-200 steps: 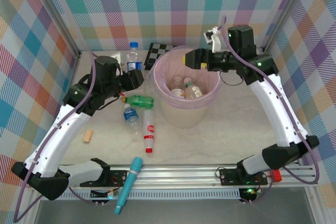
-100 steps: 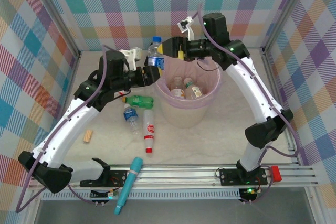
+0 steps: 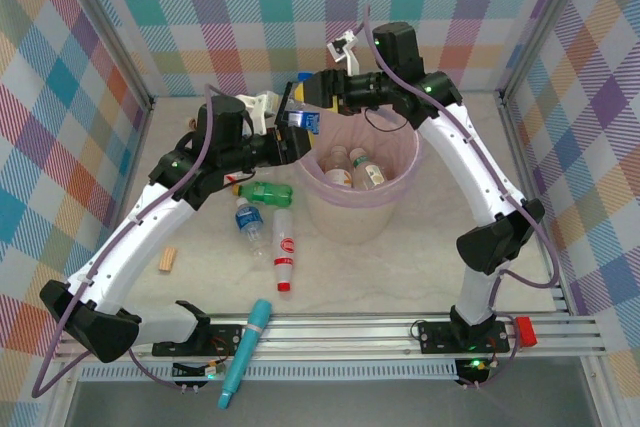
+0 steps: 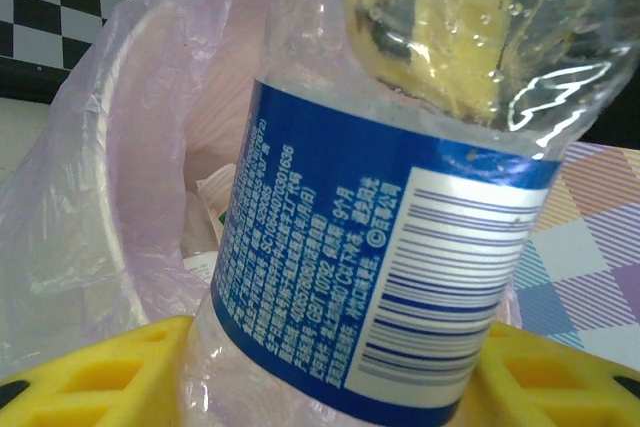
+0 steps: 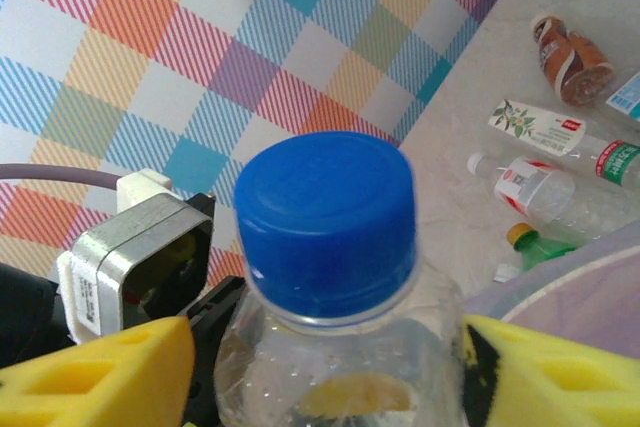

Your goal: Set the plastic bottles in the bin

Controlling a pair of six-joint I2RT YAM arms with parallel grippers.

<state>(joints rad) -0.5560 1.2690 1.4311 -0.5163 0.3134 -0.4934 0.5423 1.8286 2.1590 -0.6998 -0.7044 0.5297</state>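
A clear bottle with a blue label and blue cap (image 3: 303,119) hangs over the left rim of the pale-pink bin (image 3: 400,192). My left gripper (image 3: 285,134) is shut on its lower body (image 4: 400,247), one yellow finger (image 4: 100,377) on each side. My right gripper (image 3: 314,99) comes from the other side and is closing on the bottle's shoulder just under the cap (image 5: 325,217). Two bottles (image 3: 338,162) (image 3: 368,169) lie inside the bin. A green bottle (image 3: 265,192), a blue-label bottle (image 3: 248,222) and a red-label bottle (image 3: 284,247) lie on the table left of the bin.
A teal tube (image 3: 245,347) lies across the front rail and a small wooden block (image 3: 167,259) sits at the left. The checkerboard (image 4: 40,17) stands behind the bin. More bottles (image 5: 575,57) (image 5: 545,127) lie on the table in the right wrist view.
My left gripper lifted the blue-label bottle from the back of the table to the bin's rim. My right arm swung left across the bin and its jaws began closing around the bottle's top.
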